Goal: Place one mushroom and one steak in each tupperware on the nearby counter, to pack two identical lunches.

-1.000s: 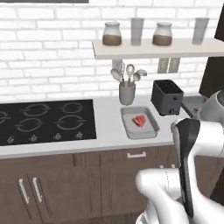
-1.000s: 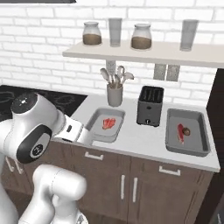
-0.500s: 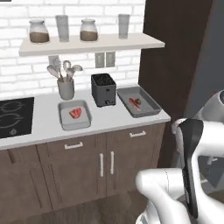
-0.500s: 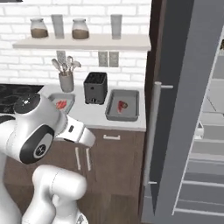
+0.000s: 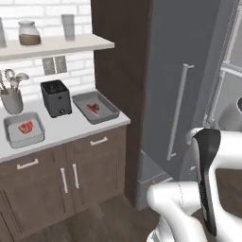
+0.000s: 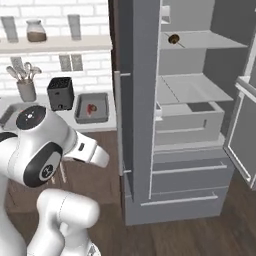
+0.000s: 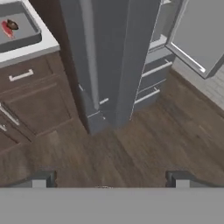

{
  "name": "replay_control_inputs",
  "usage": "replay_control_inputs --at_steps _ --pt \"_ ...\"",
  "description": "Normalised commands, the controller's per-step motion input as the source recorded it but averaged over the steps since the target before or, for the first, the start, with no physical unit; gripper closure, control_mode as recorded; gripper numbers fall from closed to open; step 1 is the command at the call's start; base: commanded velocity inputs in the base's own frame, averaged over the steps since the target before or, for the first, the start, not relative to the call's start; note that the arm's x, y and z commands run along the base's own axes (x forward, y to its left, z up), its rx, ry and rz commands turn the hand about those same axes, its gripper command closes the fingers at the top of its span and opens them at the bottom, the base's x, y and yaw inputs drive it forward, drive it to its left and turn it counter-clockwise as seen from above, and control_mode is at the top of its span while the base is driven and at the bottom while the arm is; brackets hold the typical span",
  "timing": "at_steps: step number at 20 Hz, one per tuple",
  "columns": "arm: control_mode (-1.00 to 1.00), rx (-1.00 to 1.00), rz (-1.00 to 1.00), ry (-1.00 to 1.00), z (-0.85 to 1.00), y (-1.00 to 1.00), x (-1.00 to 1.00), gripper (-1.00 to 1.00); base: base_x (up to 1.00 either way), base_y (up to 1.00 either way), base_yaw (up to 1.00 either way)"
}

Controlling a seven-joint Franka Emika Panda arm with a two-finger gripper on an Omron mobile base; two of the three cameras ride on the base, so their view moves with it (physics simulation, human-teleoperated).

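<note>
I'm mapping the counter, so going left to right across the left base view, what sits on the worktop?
Utensil jar → tupperware holding a steak → black toaster → second tupperware with steak and mushroom, at the counter's right end.

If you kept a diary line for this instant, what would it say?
gripper: open, empty, over floor | right tupperware: steak plus mushroom | left tupperware: steak only | spare mushroom: fridge shelf

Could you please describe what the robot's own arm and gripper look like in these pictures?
The arm is built of glossy white rounded segments with dark grey joint caps, one bearing a small white mark, and a black band along one link. The gripper ends in two small dark grey blocky fingertips.
</note>
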Motion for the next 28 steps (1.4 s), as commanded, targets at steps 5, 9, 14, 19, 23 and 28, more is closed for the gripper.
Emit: replay_control_inputs --at_steps 5,9,14,19,23,28 --pt "1.0 0.0 0.0 0.0 0.0 0.0 0.0 -1.0 -0.01 -0.89 -0.52" --pt "1.0 0.0 0.0 0.0 0.0 0.0 0.0 -1.0 0.15 -0.98 -0.56" --pt "1.0 0.0 0.0 0.0 0.0 0.0 0.0 -1.0 0.21 -0.84 -0.61" --pt "1.0 0.0 0.0 0.0 0.0 0.0 0.0 -1.0 0.15 -0.49 -0.38" --pt "1.0 0.0 0.0 0.0 0.0 0.0 0.0 -1.0 0.85 -0.01 0.09" --pt "1.0 0.0 0.0 0.0 0.0 0.0 0.0 -1.0 1.0 -0.02 0.47"
